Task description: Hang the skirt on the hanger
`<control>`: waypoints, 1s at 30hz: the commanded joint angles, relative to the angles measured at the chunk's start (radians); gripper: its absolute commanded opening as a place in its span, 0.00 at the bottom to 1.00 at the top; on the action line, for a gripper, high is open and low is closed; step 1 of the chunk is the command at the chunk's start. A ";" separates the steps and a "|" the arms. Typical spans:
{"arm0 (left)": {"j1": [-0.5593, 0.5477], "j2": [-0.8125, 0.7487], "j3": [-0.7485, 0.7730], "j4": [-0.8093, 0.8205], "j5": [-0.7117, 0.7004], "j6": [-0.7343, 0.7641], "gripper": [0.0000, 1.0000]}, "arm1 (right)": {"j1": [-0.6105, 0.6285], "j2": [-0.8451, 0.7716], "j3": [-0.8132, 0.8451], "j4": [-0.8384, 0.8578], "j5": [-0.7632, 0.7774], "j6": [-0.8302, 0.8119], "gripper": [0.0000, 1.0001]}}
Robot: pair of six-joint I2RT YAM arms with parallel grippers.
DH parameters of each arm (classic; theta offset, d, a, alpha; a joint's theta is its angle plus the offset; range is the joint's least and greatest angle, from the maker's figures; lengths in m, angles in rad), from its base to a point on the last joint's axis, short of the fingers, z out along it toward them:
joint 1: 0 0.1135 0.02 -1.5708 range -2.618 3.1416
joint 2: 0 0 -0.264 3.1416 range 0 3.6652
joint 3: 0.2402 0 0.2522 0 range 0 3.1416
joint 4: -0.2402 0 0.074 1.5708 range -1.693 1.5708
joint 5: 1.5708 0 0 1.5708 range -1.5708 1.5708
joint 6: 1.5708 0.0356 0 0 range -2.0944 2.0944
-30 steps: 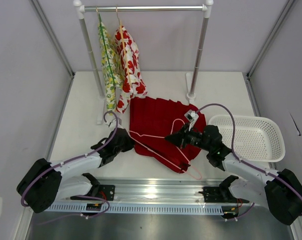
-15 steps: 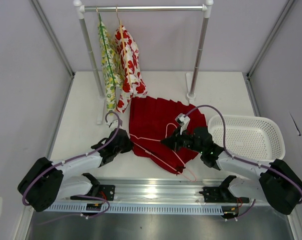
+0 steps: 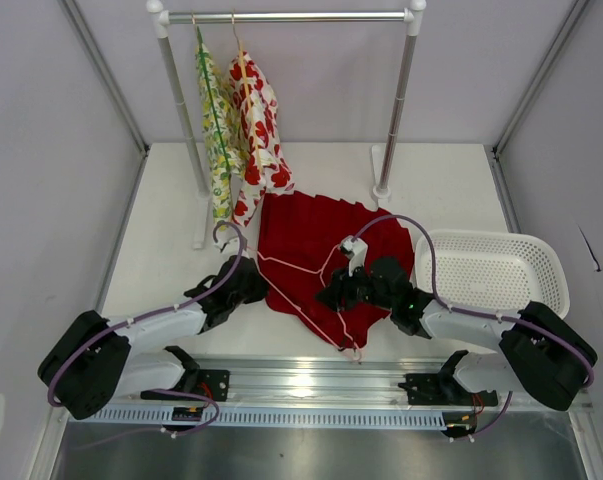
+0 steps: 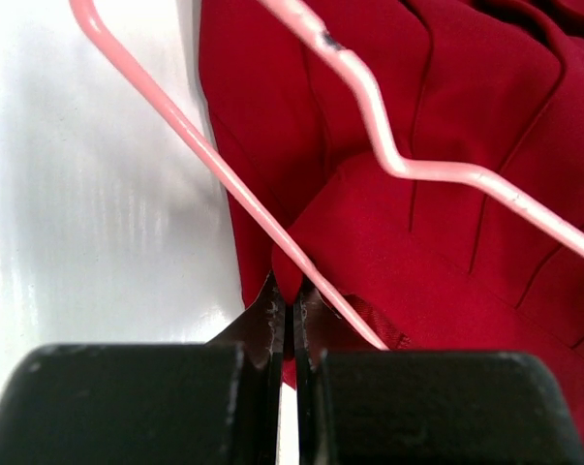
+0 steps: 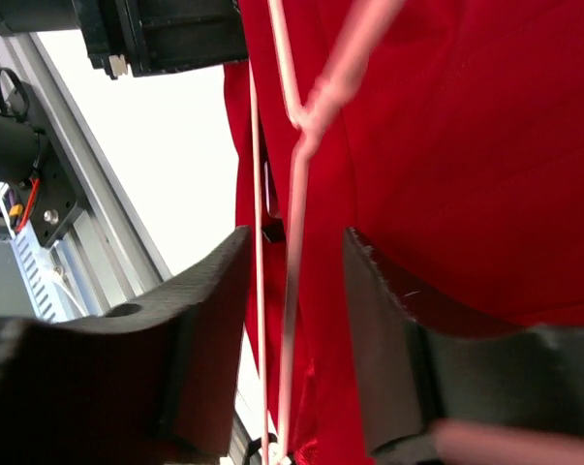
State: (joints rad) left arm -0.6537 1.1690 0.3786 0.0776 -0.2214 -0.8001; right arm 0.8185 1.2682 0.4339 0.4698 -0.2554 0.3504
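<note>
The deep red pleated skirt [image 3: 316,235] lies flat on the white table. On top of it rests the thin pale pink hanger [image 3: 286,263], its hook end toward the back. My left gripper [image 3: 258,284] is at the skirt's left edge, and in the left wrist view that gripper [image 4: 293,300] is shut on a fold of the skirt [image 4: 446,242], with the hanger wire [image 4: 195,145] crossing just beyond its tips. My right gripper [image 3: 328,293] is over the skirt's near part. In its own view it [image 5: 296,257] stands open, two hanger wires [image 5: 293,194] running between the fingers over the skirt [image 5: 466,145].
A clothes rack [image 3: 286,17] stands at the back, carrying a yellow-green floral garment [image 3: 218,130] and a white garment with red prints [image 3: 258,130]. Its right foot [image 3: 381,190] sits just behind the skirt. A white basket [image 3: 501,275] lies at the right.
My right gripper has come down toward the skirt, lowering the hanger with it, and its jaws have now opened around the wire. The left gripper keeps its hold.
</note>
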 commanded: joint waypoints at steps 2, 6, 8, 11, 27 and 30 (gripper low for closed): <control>-0.011 0.006 0.008 0.054 0.011 0.021 0.00 | 0.008 0.002 -0.004 0.093 0.050 0.015 0.53; -0.012 0.008 0.006 0.051 0.004 0.018 0.00 | 0.008 -0.027 -0.029 0.113 0.103 0.041 0.66; -0.012 0.008 0.006 0.051 0.002 0.015 0.00 | 0.010 -0.042 -0.055 0.134 0.126 0.071 0.76; -0.012 0.009 -0.001 0.054 0.004 0.016 0.00 | 0.008 -0.041 -0.067 0.171 0.156 0.116 0.83; -0.014 0.024 0.014 0.059 0.016 0.025 0.00 | -0.015 0.137 -0.038 0.211 0.337 0.453 0.84; -0.015 0.029 0.014 0.060 0.016 0.029 0.00 | -0.025 0.183 -0.053 0.283 0.325 0.504 0.83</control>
State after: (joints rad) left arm -0.6609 1.1938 0.3782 0.1066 -0.2199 -0.7982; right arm 0.8032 1.4048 0.3832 0.6540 0.0288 0.7757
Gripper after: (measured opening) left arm 0.022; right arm 0.836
